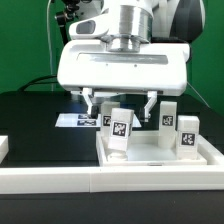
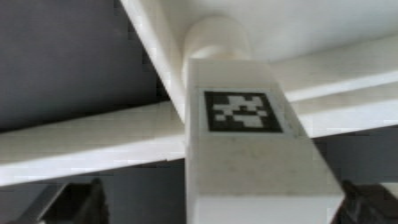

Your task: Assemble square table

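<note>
Between spread fingers of gripper (image 1: 121,104), nothing yet held: tagged leg block (image 1: 119,130) leaning on tabletop (image 1: 160,157), among other legs. Judged light, rigid, smooth plastic; grasp advised across flat sides, below tag.

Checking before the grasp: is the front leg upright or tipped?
Tipped: the front leg leans at a slant on the tabletop, tag facing out, below the open gripper.

From my remote seat, I saw the exterior view evenly and brightly lit from above, the white tabletop (image 1: 160,158) nearly washed out against the dark table (image 1: 35,115), while the wrist view was soft and blurred, its leg block (image 2: 240,130) grainy.
</note>
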Robot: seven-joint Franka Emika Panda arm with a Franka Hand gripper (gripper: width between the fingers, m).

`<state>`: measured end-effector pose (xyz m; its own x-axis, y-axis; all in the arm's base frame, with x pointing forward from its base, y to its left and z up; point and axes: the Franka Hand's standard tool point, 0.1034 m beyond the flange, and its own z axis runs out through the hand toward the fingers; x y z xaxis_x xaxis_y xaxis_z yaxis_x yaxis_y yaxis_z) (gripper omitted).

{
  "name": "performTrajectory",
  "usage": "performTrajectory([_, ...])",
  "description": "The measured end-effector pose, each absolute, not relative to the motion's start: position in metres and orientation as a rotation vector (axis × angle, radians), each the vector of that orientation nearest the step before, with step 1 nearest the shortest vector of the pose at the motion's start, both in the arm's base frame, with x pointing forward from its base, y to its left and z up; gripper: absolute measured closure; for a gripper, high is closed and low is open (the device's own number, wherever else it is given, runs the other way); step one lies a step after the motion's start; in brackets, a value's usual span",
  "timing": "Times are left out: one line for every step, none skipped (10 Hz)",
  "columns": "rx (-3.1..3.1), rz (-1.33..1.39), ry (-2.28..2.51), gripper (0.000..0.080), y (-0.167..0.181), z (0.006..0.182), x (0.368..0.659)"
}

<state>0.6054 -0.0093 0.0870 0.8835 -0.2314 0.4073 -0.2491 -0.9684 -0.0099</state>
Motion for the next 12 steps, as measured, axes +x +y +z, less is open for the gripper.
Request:
performTrajectory([3.057,0.524,-0.397,0.0150,-0.0063,0.0850,0.6054])
performTrajectory([3.090,0.431,-0.409,0.0150,-0.0049,0.0845,0.6064])
performTrajectory([3.117,0.342,-0.416,0.0150,-0.0047,0.0834,0.6047])
performTrajectory([3.143,0.231,-0.413,0.0150,-0.0048,0.0836,0.6033])
performTrajectory([3.151,0.191,-0.419,0.0151,-0.0055,0.0845,0.6058])
performTrajectory([3.145,0.212,-0.418,0.0150,-0.0069,0.0843,0.6079])
performTrajectory([3.145,0.209,-0.421,0.0150,-0.0080,0.0845,0.6077])
performTrajectory([3.144,0.211,-0.427,0.0151,-0.0106,0.0853,0.6080])
performTrajectory([3.144,0.214,-0.431,0.0151,-0.0118,0.0864,0.6085])
performTrajectory([3.144,0.215,-0.432,0.0150,-0.0119,0.0865,0.6086])
performTrajectory([3.145,0.214,-0.432,0.0266,-0.0113,0.0862,0.6085])
performTrajectory([3.144,0.212,-0.433,0.0415,-0.0116,0.0856,0.6082])
